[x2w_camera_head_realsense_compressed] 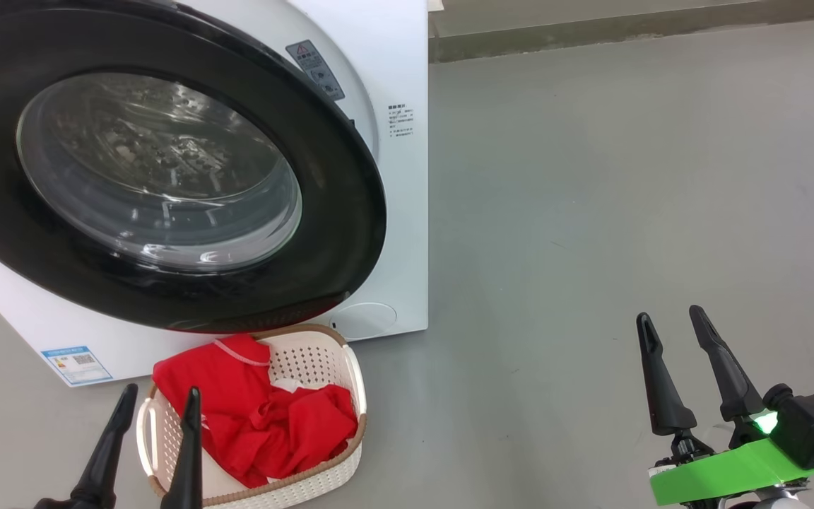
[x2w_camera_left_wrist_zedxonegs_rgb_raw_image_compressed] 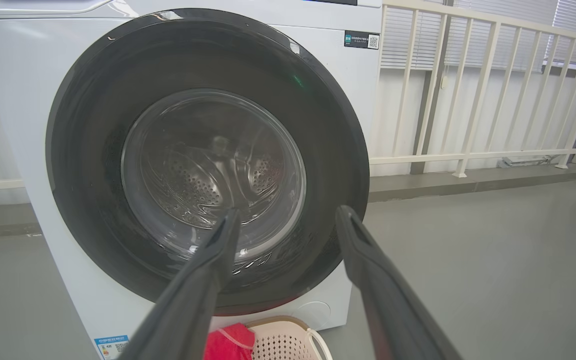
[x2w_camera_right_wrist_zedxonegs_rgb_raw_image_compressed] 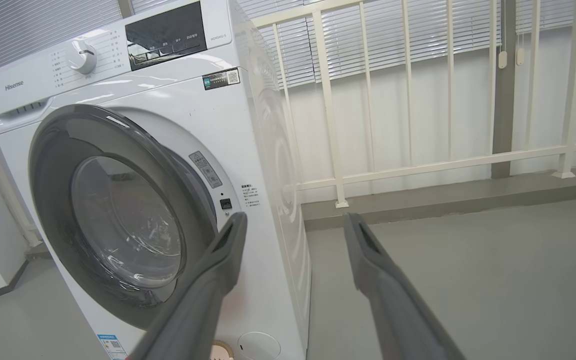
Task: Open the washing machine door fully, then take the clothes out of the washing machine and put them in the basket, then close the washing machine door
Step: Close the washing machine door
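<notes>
Right beneath the washing machine door [x2w_camera_head_realsense_compressed: 160, 173], the basket [x2w_camera_head_realsense_compressed: 306, 360] sits on the grey floor [x2w_camera_head_realsense_compressed: 591, 212] close to the foot of the washing machine [x2w_camera_head_realsense_compressed: 400, 212]. The red clothes [x2w_camera_head_realsense_compressed: 258, 417] are heaped inside it, spilling over its far left rim. The door stands nearly shut, its right edge a little off the white front in the right wrist view, where a small dark latch slot [x2w_camera_right_wrist_zedxonegs_rgb_raw_image_compressed: 225, 203] shows behind it. The left gripper [x2w_camera_head_realsense_compressed: 160, 390] hangs over the basket's near left corner, fingers spread and empty. The right gripper [x2w_camera_head_realsense_compressed: 670, 314], well off to the right above bare floor, is likewise spread and holds nothing.
</notes>
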You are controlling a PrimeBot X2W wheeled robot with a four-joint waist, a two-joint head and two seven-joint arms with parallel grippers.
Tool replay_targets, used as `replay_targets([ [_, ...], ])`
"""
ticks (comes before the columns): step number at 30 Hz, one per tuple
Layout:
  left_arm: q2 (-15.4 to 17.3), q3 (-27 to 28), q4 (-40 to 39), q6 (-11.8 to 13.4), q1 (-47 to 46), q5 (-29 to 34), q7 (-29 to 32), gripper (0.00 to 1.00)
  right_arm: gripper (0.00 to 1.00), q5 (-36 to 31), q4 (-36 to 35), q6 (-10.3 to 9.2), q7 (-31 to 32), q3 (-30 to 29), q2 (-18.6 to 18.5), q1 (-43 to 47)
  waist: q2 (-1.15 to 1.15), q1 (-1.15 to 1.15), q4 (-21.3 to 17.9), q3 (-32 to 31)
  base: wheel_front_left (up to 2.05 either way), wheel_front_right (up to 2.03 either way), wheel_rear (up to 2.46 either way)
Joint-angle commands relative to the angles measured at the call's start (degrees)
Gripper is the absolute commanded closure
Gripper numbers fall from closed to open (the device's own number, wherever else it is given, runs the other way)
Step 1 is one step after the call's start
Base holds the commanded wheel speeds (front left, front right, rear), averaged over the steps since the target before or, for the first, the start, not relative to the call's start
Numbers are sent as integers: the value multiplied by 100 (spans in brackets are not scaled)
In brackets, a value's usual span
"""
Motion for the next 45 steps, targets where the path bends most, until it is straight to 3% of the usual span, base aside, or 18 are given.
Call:
replay_targets([
  [1,39,207,-120,-36,-127,105,-51,0,0,-36,-144,43,-36,148,-28,-79,0,0,-1,-6,0,0,0],
  [11,-17,143,-98,-71,-157,182,-51,0,0,-126,-118,43,-36,185,-28,-29,0,0,102,-5,0,0,0],
  [12,-20,131,-99,-73,-162,187,-51,0,21,-152,-109,43,-36,190,-28,-28,0,0,131,5,0,0,0],
  [13,-23,118,-101,-74,-167,192,-51,0,56,-184,-83,43,-36,215,-28,-29,0,0,163,14,0,0,0],
  [14,-26,99,-103,-76,-173,196,-51,0,76,-225,-55,43,-36,238,-28,-35,0,0,200,26,0,0,0],
  [16,-37,56,-106,-78,-190,193,-51,0,100,-206,8,43,-36,270,-28,-56,0,0,285,44,0,0,0],
  [25,-98,-348,-44,-85,-294,102,-51,0,100,-78,415,43,-36,725,-208,-577,0,0,761,166,0,0,0],
  [36,29,-754,36,-86,-662,-67,-51,0,100,171,1488,43,-36,1626,-295,-2150,0,0,1306,622,0,0,0],
  [45,41,-887,-27,-86,-972,-155,-51,0,100,239,2048,43,-36,1720,-308,-3094,0,0,1761,1185,0,0,0],
])
